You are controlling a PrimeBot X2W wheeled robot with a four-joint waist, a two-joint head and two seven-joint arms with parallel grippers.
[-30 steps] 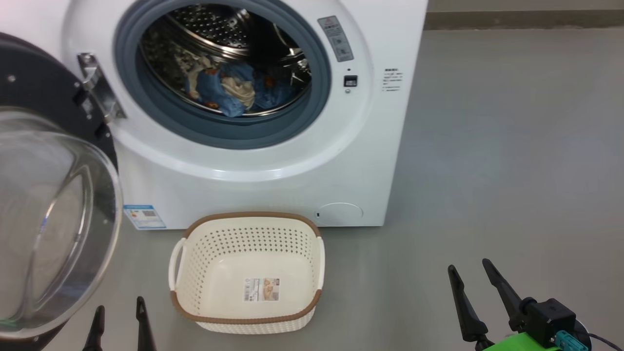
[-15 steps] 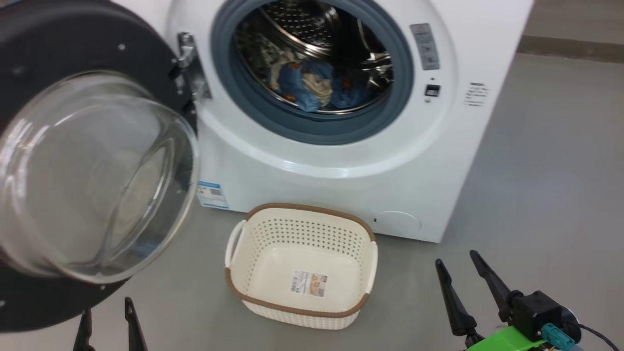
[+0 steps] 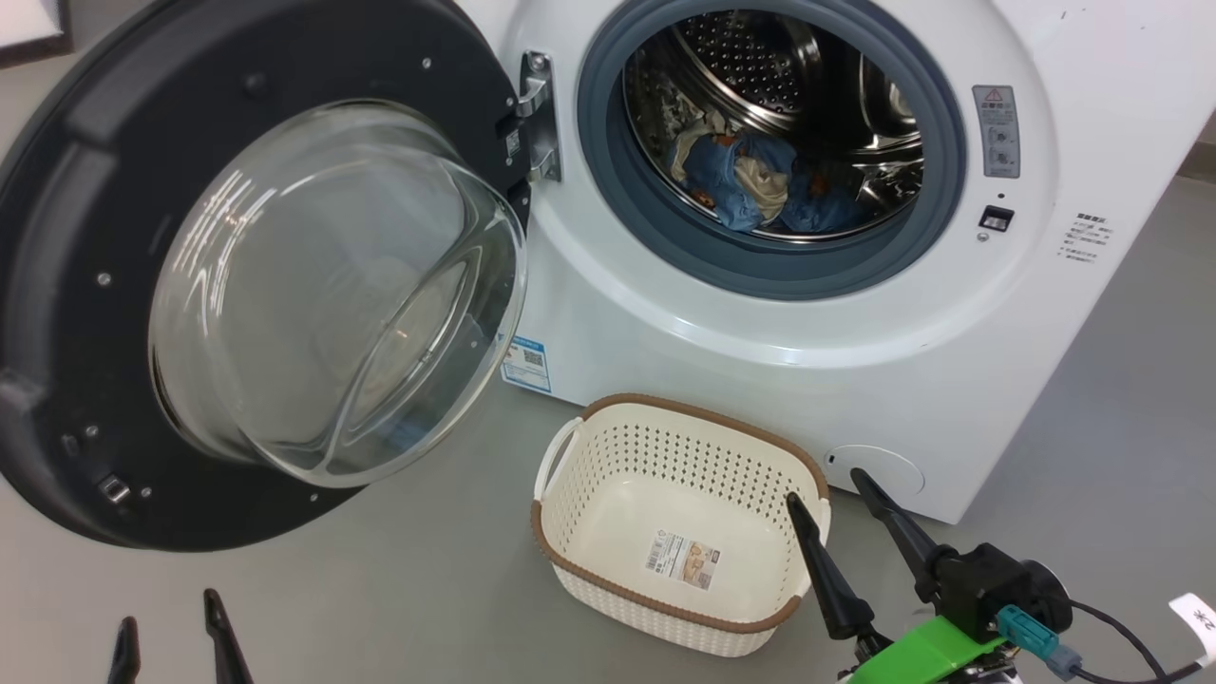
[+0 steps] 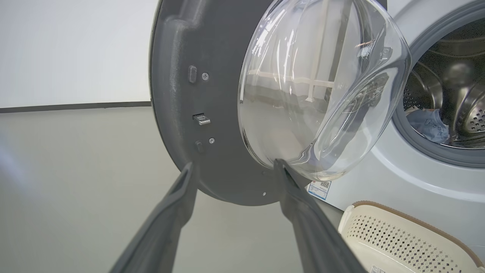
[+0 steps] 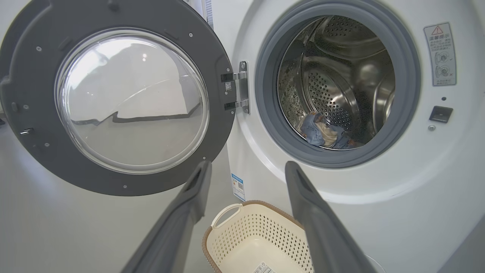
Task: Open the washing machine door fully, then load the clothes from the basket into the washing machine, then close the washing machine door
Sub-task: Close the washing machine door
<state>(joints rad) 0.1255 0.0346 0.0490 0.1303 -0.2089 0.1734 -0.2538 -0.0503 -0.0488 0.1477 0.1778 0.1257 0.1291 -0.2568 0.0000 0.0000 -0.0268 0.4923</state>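
The white washing machine [image 3: 855, 380] stands with its black door [image 3: 85, 247] swung wide to the left, the glass porthole [image 3: 332, 285] bulging toward me. Blue clothes [image 3: 750, 180] with a cream piece lie in the steel drum. The cream basket [image 3: 665, 532] sits on the floor in front of the machine, holding only a label. My right gripper [image 3: 825, 489] is open beside the basket's right corner. My left gripper [image 3: 166, 613] is open at the lower left, below the door. In the left wrist view the left gripper [image 4: 233, 167] points at the door's [image 4: 182, 94] lower rim.
Grey floor [image 3: 380, 589] spreads around the basket and under the door. A blue label [image 3: 525, 361] sits low on the machine's front. A door latch slot [image 3: 994, 218] and a warning sticker [image 3: 995, 131] are right of the opening. A wall [image 4: 68, 49] rises to the left.
The head camera has turned left, so the whole picture has shifted right. The right gripper now shows closer to the basket's right corner. Both grippers stay open.
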